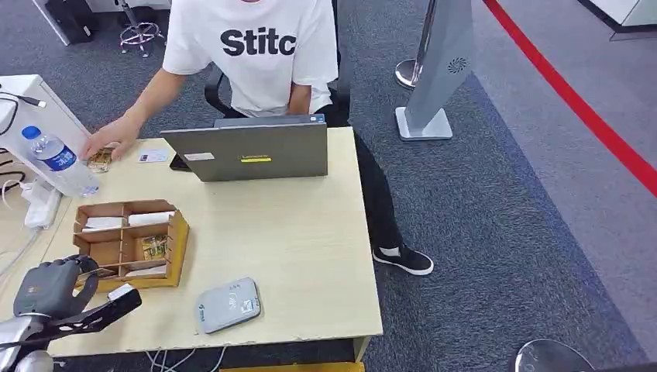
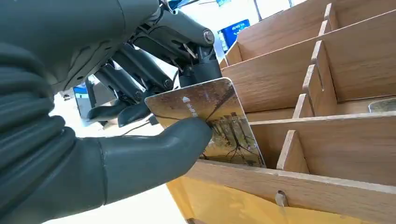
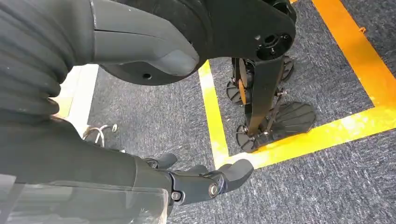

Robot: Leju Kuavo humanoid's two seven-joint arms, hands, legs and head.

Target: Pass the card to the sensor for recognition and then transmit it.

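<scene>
One card held: the left hand [image 2: 140,140] pinches a card [image 2: 205,122] between its thumb and darker fingers, at the near edge of the wooden box [image 2: 327,140]; the card's lower end sits in a compartment by the box's near wall.
Card print: a brown picture of bare trees, with a small white mark and tiny writing too small to read.
Left hand, head view: the left hand [image 1: 58,283] is at the near left corner of the wooden box on the worktop [image 1: 294,232].
Right hand: the right hand [image 3: 201,179] hangs over grey carpet with yellow floor tape; its fingers are curled loosely with nothing in them.
One card reader: a grey flat card reader [image 1: 227,304] lies near the worktop's front edge, just right of the box; its small logo cannot be read.
One box: open dividers form several compartments; three hold white cards, one a patterned card [image 1: 154,247].
One laptop: a grey laptop [image 1: 252,151] stands open with its lid back toward the robot; a yellow label on it is too small to read.
One bottle: a clear water bottle [image 1: 58,161] with a blue cap and blue label stands upright at the left edge.
One person: a person [image 1: 256,54] in a white T-shirt reading "Stitc" sits behind the laptop, one hand on a patterned card [image 1: 101,160]; a pale card [image 1: 153,156] lies beside it.
</scene>
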